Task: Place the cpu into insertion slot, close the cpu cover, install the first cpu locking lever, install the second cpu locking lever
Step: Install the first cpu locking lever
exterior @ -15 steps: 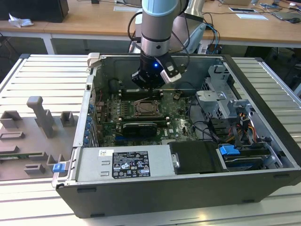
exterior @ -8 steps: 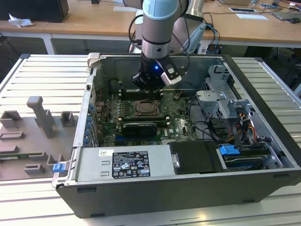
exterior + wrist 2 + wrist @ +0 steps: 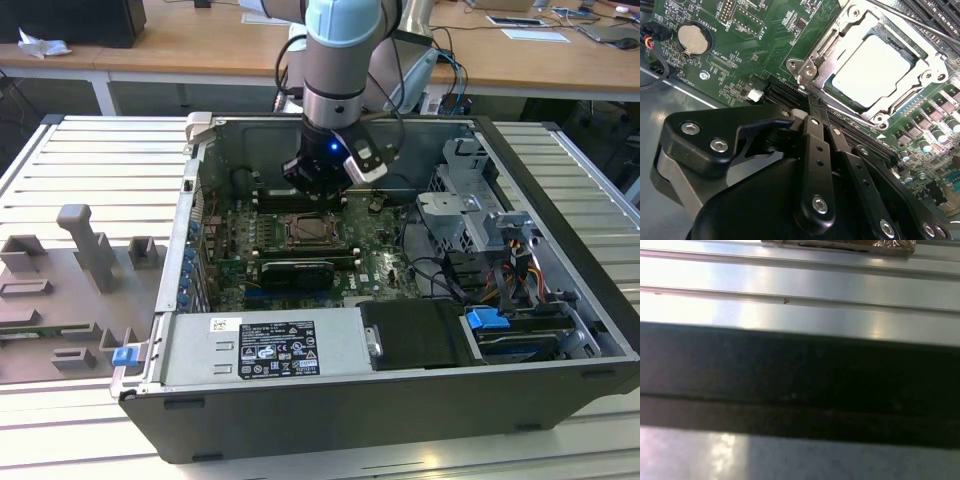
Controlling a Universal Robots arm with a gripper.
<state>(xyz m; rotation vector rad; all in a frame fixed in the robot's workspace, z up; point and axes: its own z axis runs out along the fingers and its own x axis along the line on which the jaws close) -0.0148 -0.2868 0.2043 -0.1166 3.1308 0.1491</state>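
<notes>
The cpu (image 3: 870, 67), a pale metal square, lies flat in its slot on the green motherboard (image 3: 765, 45). The cpu cover (image 3: 820, 70), a silvery frame, is folded down around it, and the chip shows through its window. A thin locking lever rod (image 3: 910, 20) runs along the far side of the socket; whether it is latched I cannot tell. My gripper (image 3: 810, 102) is shut with nothing between its fingers, its tips just off the socket's near corner. In the exterior view the gripper (image 3: 318, 190) hangs low over the socket (image 3: 318, 232) inside the open computer case.
The case walls (image 3: 190, 200) surround the board. A power supply (image 3: 270, 345) and a drive cage with cables (image 3: 490, 250) stand close by. A long dark expansion card (image 3: 295, 268) lies in front of the socket. Grey fixtures (image 3: 80, 260) sit at the exterior view's left. A coin battery (image 3: 692, 39) shows.
</notes>
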